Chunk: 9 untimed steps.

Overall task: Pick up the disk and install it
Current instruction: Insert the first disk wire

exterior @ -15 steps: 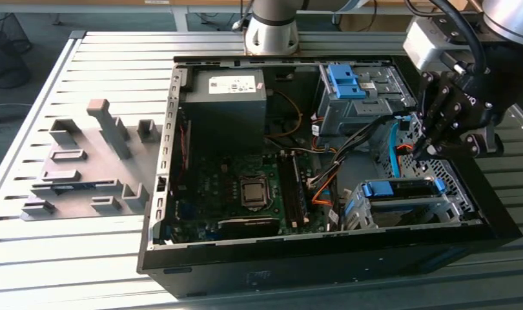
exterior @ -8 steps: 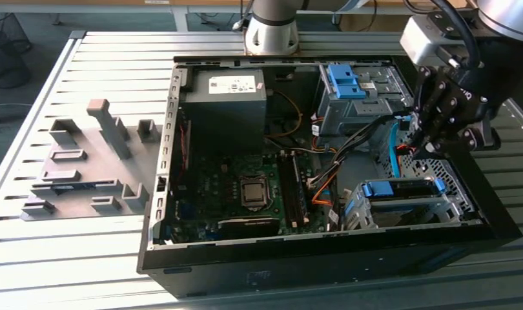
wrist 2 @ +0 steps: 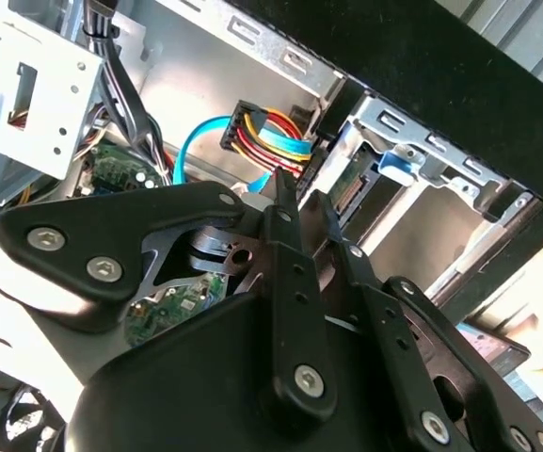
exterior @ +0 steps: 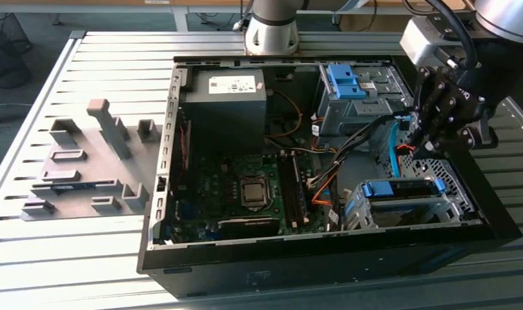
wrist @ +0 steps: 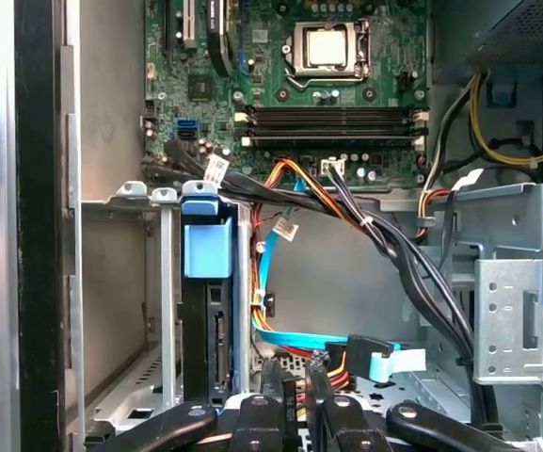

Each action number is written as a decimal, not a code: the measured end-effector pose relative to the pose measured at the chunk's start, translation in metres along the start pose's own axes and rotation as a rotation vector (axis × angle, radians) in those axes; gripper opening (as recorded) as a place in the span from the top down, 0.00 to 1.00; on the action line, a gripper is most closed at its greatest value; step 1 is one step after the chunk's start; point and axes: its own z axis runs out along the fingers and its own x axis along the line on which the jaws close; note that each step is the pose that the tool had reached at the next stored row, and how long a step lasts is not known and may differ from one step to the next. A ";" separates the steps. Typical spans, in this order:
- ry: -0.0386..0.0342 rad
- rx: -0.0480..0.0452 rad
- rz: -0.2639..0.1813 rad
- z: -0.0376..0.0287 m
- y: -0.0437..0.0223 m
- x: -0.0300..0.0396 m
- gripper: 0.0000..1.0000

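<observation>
**Hovering Over the Drive Cage**

Hanging inside the open computer case (exterior: 330, 271), the gripper (exterior: 434, 126) is holding its black fingers (wrist: 273, 395) pressed nearly together, pinching nothing, just above a multicoloured cable connector (wrist 2: 262, 137). The disk (exterior: 403, 194) is sitting already slotted in the silver drive cage (exterior: 365, 216) at the case's near corner, on the exterior view's right, its bright blue carrier frame (wrist: 207, 247) facing outward and its dark edge showing beneath. Its long axis is running along the cage rails, lengthwise in the case. The case is lying on a slatted metal table (exterior: 81, 258), beside a grey fixture block (exterior: 89, 168).
</observation>
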 end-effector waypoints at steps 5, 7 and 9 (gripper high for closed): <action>0.0003 0.0000 0.000 0.0018 -0.0014 0.0000 0.75; 0.0002 0.0000 0.000 0.0020 -0.0028 -0.0001 0.75; 0.0006 0.0000 0.000 0.0020 -0.0034 -0.0001 0.75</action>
